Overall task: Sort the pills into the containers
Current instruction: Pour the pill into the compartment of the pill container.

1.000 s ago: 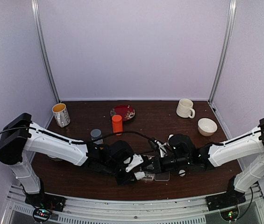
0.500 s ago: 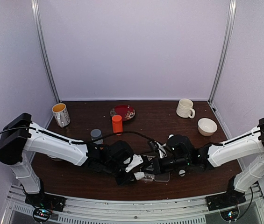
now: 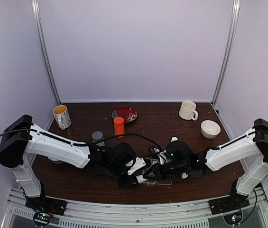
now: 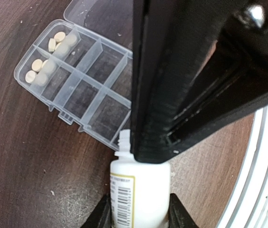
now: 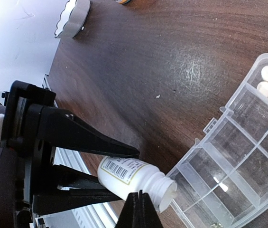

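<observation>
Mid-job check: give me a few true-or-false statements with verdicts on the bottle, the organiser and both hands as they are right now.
1. The left hand grips a white bottle. True.
2. That bottle has its cap on. False: it is uncapped, with its open mouth at the organiser's edge.
3. Pills lie in every compartment of the organiser. False: they show in only two compartments at one end; the others in view look empty.
4. The organiser's lid is open. True.
5. The right hand is spread wide. False: its jaws are shut, close by the bottle's mouth.
</observation>
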